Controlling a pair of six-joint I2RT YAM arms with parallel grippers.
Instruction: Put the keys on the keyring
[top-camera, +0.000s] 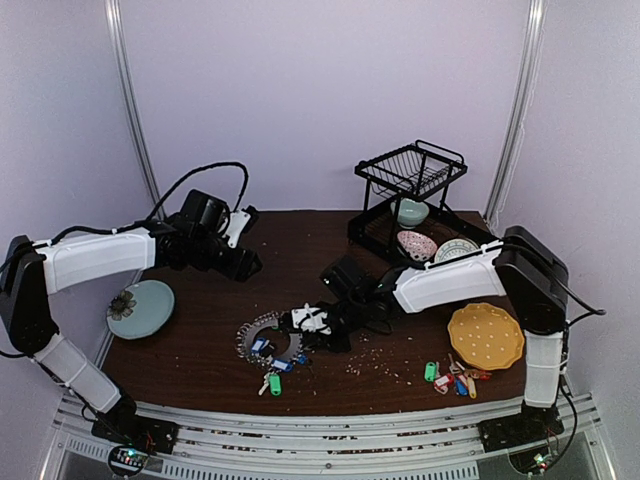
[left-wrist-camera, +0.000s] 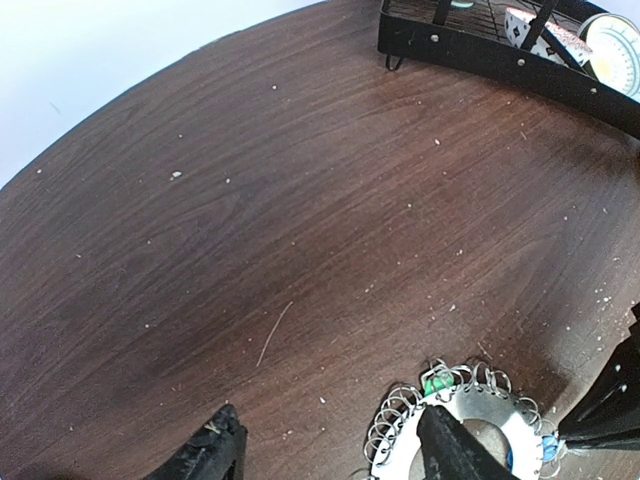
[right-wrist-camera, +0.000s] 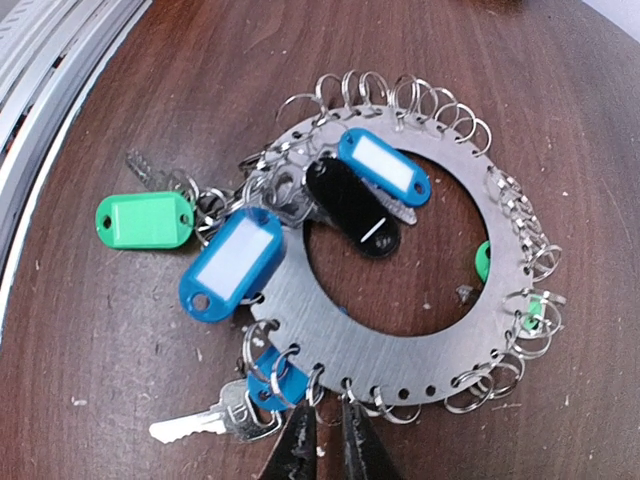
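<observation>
Keyring (right-wrist-camera: 330, 335) rim pinched by right hand (right-wrist-camera: 328, 440), left hand (left-wrist-camera: 335, 450) spread, dish rack (top-camera: 410, 170) behind

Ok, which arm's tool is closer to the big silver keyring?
Right. The right tool sits at the keyring's rim, fingertips at its edge. The left tool hangs open above the table, farther back than the ring and clearly apart from it.

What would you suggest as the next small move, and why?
Probably bring the open left tool onto the far rim of the keyring to steady it: it hangs well back from that side, while the right tool, nearly closed, sits at the near rim.
</observation>
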